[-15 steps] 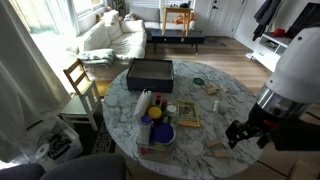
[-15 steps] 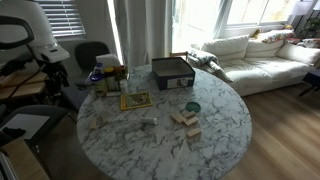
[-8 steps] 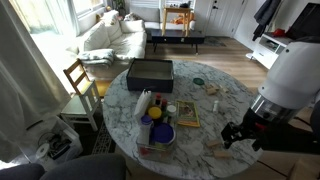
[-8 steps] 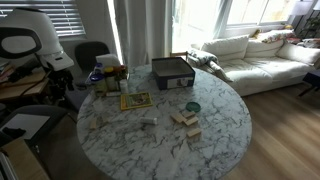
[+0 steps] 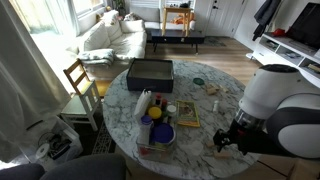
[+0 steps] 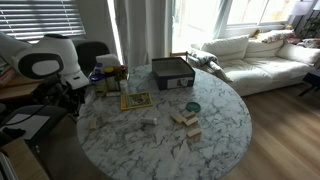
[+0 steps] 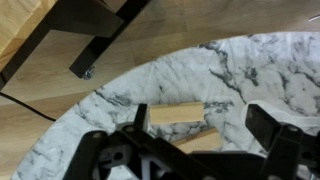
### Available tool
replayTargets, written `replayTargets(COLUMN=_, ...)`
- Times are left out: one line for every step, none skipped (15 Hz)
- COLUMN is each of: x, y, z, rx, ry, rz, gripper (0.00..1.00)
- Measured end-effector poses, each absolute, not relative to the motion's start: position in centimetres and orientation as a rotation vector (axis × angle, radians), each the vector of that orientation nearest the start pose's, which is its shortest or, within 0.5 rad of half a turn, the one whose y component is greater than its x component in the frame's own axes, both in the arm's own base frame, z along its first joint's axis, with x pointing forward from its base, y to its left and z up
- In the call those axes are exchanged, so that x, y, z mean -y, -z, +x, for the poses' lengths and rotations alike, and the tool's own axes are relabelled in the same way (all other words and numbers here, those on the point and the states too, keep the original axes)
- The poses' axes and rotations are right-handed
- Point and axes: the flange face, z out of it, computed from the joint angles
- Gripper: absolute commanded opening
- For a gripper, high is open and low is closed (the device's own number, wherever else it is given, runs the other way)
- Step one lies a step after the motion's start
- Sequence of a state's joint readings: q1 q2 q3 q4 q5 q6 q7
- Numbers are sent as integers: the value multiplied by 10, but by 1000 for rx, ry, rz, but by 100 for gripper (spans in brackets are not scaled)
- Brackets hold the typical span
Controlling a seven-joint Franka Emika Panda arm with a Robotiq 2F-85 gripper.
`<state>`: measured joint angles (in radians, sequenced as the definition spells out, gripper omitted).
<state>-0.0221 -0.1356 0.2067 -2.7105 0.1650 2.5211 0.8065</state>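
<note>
My gripper [image 7: 205, 128] is open, its two dark fingers [image 7: 270, 125] spread wide with nothing between them. It hangs over the near rim of the round marble table [image 7: 250, 70]. Two pale wooden blocks lie side by side on the marble just below it, one whole block [image 7: 188, 113] and a second block [image 7: 196, 140] partly hidden by the gripper body. In an exterior view the gripper [image 5: 223, 142] hovers at the table edge beside those blocks [image 5: 214, 151]. The gripper [image 6: 80, 100] shows as a dark shape left of the table, with the blocks [image 6: 148, 121] further in.
On the table stand a dark box [image 5: 150, 72], a teal dish [image 5: 198, 81], more wooden blocks [image 5: 212, 91], a book [image 5: 186, 114], bottles [image 5: 146, 103] and a tub with a blue lid [image 5: 159, 130]. A wooden chair [image 5: 80, 80] and a sofa [image 5: 112, 35] stand beyond.
The arm has swung lower and closer to the table edge, bringing the gripper over the two blocks. The jaws have stayed open. Nothing on the table has moved.
</note>
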Motion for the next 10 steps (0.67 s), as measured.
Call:
replayTargets(x=-66, y=-255, z=394, rx=-1154, ry=-120, rz=-2889, gripper=100)
replayTargets(x=-63, y=-246, z=398, rx=-1153, ry=-119, rz=-2893, gripper=100)
replayTargets(x=-60, y=-238, z=401, rx=-1148, ry=-110, rz=-2896, gripper=100)
replayTargets(x=-57, y=-231, z=404, rx=-1141, ry=-96, rz=-2900, gripper=100)
replayTargets(x=-55, y=-224, z=407, rx=-1131, ry=-81, rz=-2903, gripper=100)
replayTargets(x=-54, y=-219, z=410, rx=-1116, ry=-67, rz=-2905, gripper=100)
replayTargets(x=-54, y=-213, z=412, rx=-1105, ry=-55, rz=-2904, gripper=100)
replayTargets(x=-54, y=-208, z=415, rx=-1091, ry=-43, rz=-2905, gripper=100)
replayTargets(x=-54, y=-204, z=416, rx=-1072, ry=-34, rz=-2907, gripper=100)
replayTargets(x=-54, y=-199, z=417, rx=-1049, ry=-34, rz=-2915, gripper=100)
